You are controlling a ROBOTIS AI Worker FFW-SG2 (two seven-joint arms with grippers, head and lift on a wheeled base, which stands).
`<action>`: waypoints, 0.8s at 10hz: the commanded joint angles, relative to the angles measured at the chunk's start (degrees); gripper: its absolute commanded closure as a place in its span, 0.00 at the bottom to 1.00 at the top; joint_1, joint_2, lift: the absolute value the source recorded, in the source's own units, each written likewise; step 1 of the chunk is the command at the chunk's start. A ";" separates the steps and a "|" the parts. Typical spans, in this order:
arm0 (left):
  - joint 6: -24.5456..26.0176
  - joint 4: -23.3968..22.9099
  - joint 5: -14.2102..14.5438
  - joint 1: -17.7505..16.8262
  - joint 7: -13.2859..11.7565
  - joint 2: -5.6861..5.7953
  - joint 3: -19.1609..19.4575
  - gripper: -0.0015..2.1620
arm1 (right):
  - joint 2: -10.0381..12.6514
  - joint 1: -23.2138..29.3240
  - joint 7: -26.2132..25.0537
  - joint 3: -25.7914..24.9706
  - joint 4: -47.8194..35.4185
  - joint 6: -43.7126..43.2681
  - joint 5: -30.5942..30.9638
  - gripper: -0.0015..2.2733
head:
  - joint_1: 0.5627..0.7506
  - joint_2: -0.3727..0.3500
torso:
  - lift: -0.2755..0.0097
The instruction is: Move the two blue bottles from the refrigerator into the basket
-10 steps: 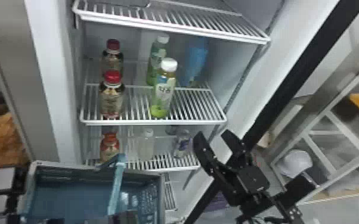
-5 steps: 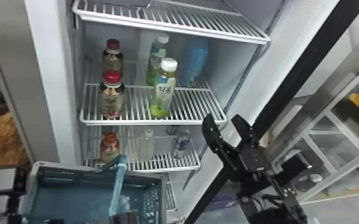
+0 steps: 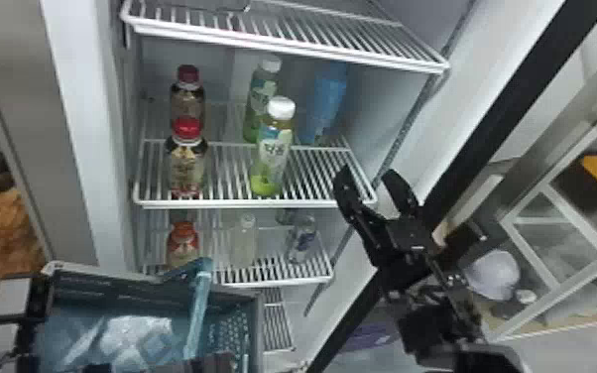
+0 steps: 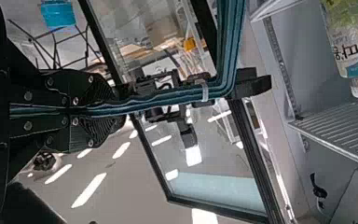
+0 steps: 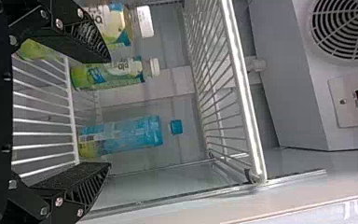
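Note:
On the middle shelf, at the back right, one blue bottle (image 3: 327, 106) stands upright. My right gripper (image 3: 368, 174) is open at that shelf's front right corner, in front of and below the bottle. In the right wrist view the blue bottle (image 5: 126, 135) with its blue cap lies beyond the open right gripper (image 5: 109, 113), nothing between the fingers. The basket (image 3: 258, 317) is at the lower left, a pale, clear shape inside that I cannot identify. At the bottom edge is my left gripper (image 3: 213, 363); its wrist view has the left gripper (image 4: 116, 109) shut on the basket's teal handle (image 4: 168, 100).
Left of the blue bottle stand two green bottles (image 3: 272, 149) with white caps and two red-capped bottles (image 3: 186, 163). A wire shelf (image 3: 287, 42) spans above. More bottles (image 3: 245, 240) stand on the lower shelf (image 3: 282, 280). The black door frame (image 3: 491, 114) rises at the right.
My right gripper has risen and moved inward from beside the lower shelf to the middle shelf's front right corner, still open. The basket and blue bottle have stayed in place.

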 commanded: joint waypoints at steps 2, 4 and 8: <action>0.19 0.00 -0.08 -0.14 0.12 0.00 -0.20 0.54 | -0.44 -4.83 -0.78 0.09 4.38 0.00 1.22 0.11 | 0.70 0.03 | 0.97; 0.19 0.42 -0.08 -0.28 0.21 0.09 -0.28 0.54 | -1.05 -8.76 -0.95 0.44 7.62 1.40 1.92 0.11 | 0.70 0.03 | 0.97; 0.19 0.70 0.00 -0.43 0.30 0.09 -0.55 0.54 | -1.58 -16.22 -1.65 1.76 15.91 2.25 2.80 0.11 | 0.70 0.03 | 0.97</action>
